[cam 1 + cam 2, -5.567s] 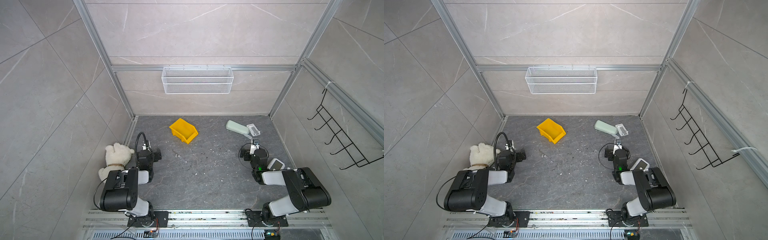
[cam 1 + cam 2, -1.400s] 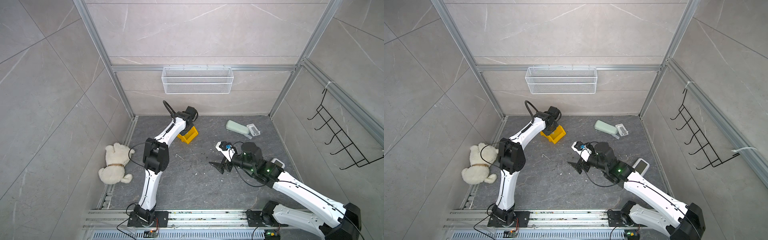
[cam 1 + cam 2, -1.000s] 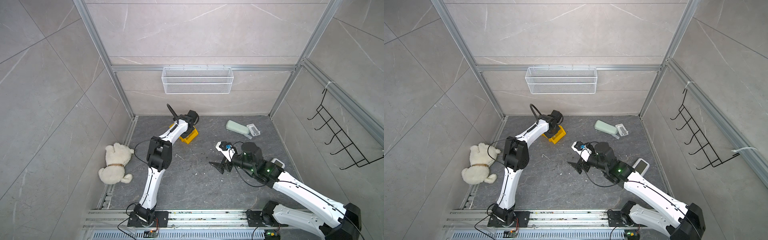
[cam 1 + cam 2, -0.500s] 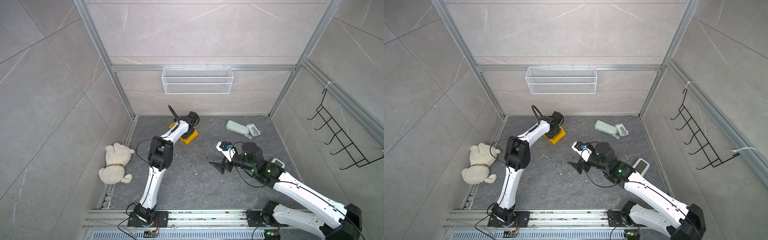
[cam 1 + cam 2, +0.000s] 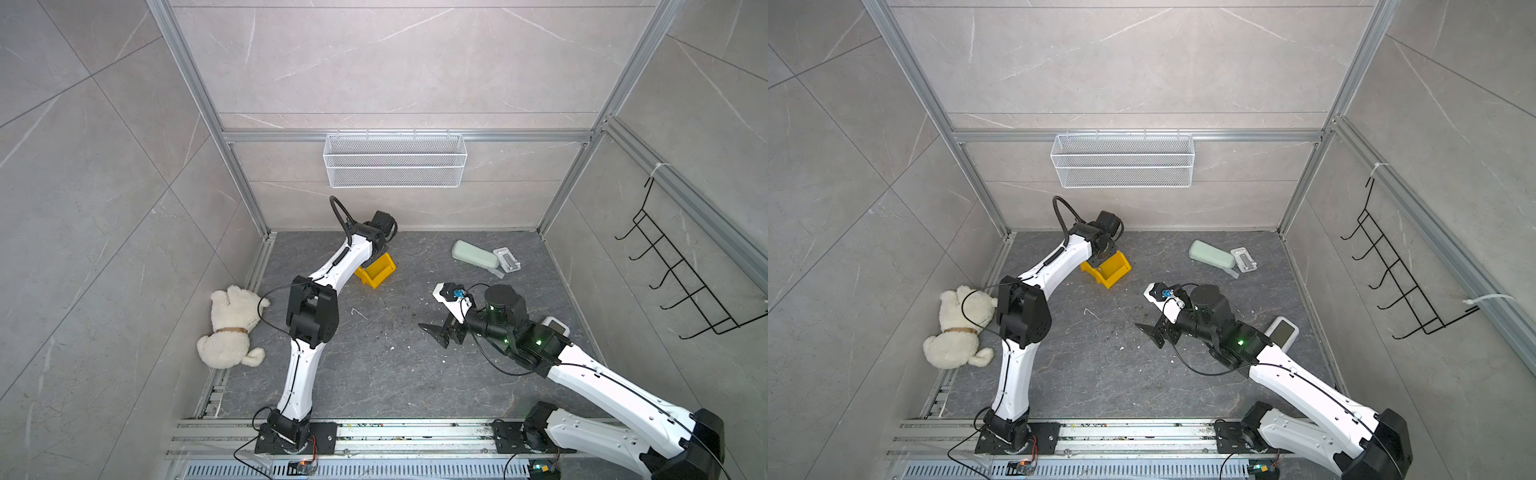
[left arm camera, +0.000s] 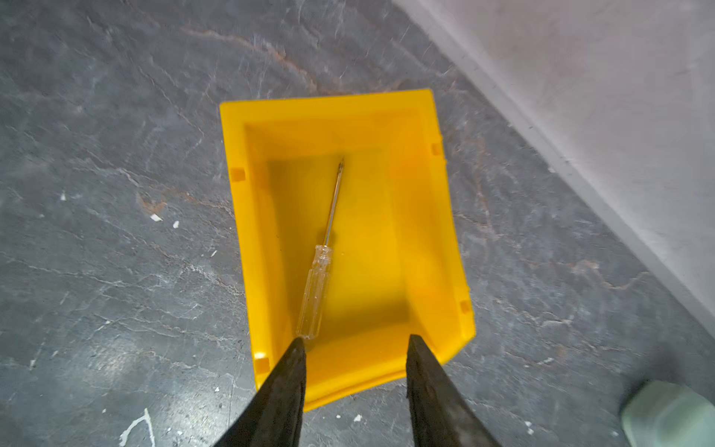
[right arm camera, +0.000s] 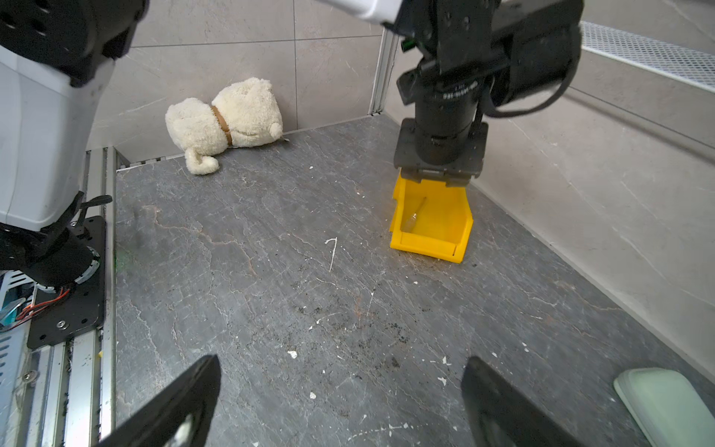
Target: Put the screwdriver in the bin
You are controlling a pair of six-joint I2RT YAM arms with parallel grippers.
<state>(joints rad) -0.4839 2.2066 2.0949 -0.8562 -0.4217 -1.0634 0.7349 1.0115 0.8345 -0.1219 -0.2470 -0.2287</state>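
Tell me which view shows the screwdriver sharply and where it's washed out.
Left wrist view: screwdriver sharp in the bin, clear handle blending into yellow. Right wrist view: only a faint glint. Both top views: too small, left arm overlaps the bin.

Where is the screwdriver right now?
The screwdriver lies inside the yellow bin, under the open left gripper in the left wrist view; the bin sits rear left on the floor, by the back wall.

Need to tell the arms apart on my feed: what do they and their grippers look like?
Both are white shells with black joints. The left arm has a black cable loop near its wrist; the right arm shows green lights. Left gripper and right gripper have black, tapered fingers.
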